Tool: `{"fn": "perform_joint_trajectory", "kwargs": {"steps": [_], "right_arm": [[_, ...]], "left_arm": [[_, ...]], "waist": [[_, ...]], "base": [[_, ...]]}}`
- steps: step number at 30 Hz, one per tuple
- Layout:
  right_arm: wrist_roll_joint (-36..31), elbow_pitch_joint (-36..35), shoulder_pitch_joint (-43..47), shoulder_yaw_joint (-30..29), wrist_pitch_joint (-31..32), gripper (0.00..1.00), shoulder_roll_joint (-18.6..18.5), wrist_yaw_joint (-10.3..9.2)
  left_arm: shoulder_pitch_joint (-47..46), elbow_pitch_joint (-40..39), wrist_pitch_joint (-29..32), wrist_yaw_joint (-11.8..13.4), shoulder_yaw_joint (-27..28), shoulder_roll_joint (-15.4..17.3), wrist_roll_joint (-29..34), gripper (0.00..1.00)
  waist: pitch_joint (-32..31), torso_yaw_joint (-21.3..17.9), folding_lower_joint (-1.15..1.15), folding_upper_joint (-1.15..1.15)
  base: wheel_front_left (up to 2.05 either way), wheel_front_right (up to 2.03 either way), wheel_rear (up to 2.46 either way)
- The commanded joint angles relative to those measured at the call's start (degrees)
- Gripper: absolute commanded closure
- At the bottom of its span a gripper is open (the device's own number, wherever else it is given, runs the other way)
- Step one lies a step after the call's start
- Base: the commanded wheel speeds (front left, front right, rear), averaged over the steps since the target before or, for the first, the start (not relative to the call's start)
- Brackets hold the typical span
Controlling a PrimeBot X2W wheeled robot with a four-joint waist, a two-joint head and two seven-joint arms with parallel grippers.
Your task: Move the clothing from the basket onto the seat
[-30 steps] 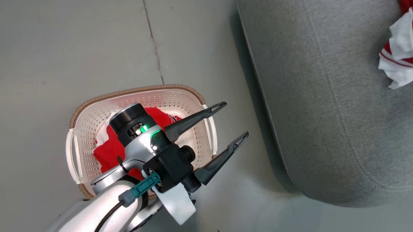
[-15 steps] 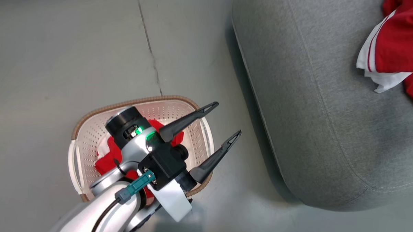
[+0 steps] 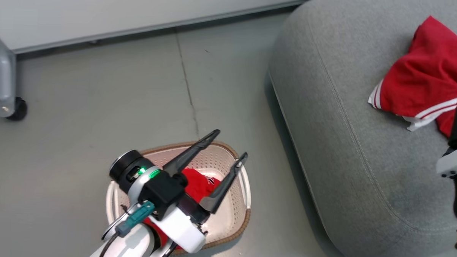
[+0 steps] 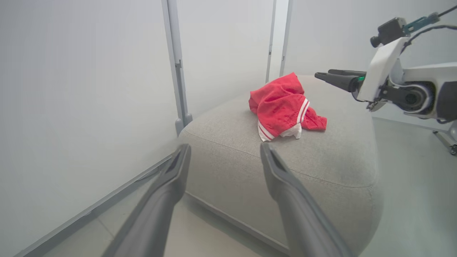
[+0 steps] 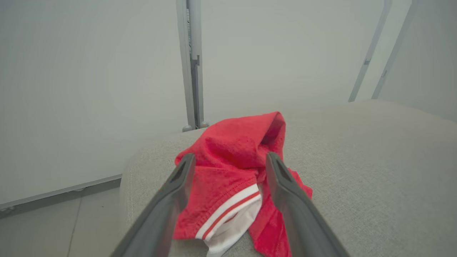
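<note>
Ten o'clock from the basket [image 3: 235, 208], a caster [image 3: 18, 109] on grey floor [image 3: 80, 138]; left gripper [image 3: 230, 143] and right gripper [image 5: 230, 157] gape empty.

Matt grey woven-fabric seat [image 3: 345, 148], soft red cloth clothing [image 3: 420, 82], perforated white plastic basket [image 3: 231, 214]

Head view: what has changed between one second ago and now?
The camera shifted. The red garment changed shape and now lies loose on the seat, the open right gripper apart from it. The left gripper stays open over the basket, clothing inside.
</note>
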Motion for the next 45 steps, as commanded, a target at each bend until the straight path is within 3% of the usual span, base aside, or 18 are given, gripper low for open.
{"fn": "perform_joint_trajectory", "kwargs": {"steps": [1, 16, 27, 34, 38, 45], "right_arm": [[0.03, -3.13, 2.5, 1.0, -0.31, 0.0, 0.85, 0.09], [-0.9, -24.69, 14.48, 9.32, 4.36, 0.0, 7.06, 0.09], [-0.91, -29.49, 20.29, 12.31, 6.92, 0.0, 8.89, 0.07], [-1.47, -30.02, 23.13, 11.24, 7.98, 0.0, 9.19, 0.07], [-2.02, -30.29, 24.71, 10.57, 8.7, 0.0, 9.27, 0.07], [-2.75, -31.3, 27.62, 9.99, 9.94, 0.0, 9.35, 0.07]], "left_arm": [[1.41, 0.5, -0.81, 1.19, 1.15, 0.11, -0.91, 0.0], [6.66, 1.51, -4.22, 8.31, 9.16, 0.42, -4.89, 0.0], [12.98, 1.67, -5.63, 12.92, 18.3, 1.36, -8.33, 0.0], [17.29, 0.53, -5.83, 13.6, 24.14, 1.07, -8.25, 0.0], [19.36, 0.71, -5.73, 12.76, 26.87, 0.73, -7.14, 0.0], [22.34, 2.06, -5.75, 11.08, 26.91, 0.46, -4.48, 0.0]], "waist": [[-2.68, 2.42, 0.0, 0.0], [-8.08, 10.42, 0.0, 0.0], [-11.74, 13.66, 0.0, 0.0], [-13.29, 14.42, 0.0, 0.0], [-14.19, 14.66, 0.0, 0.0], [-15.66, 14.55, 0.0, 0.0]], "base": [[0.0, 0.0, 0.0], [0.0, 0.0, 0.0], [0.0, 0.0, 0.0], [0.0, 0.0, 0.0], [0.0, 0.0, 0.0], [0.0, 0.0, 0.0]]}}
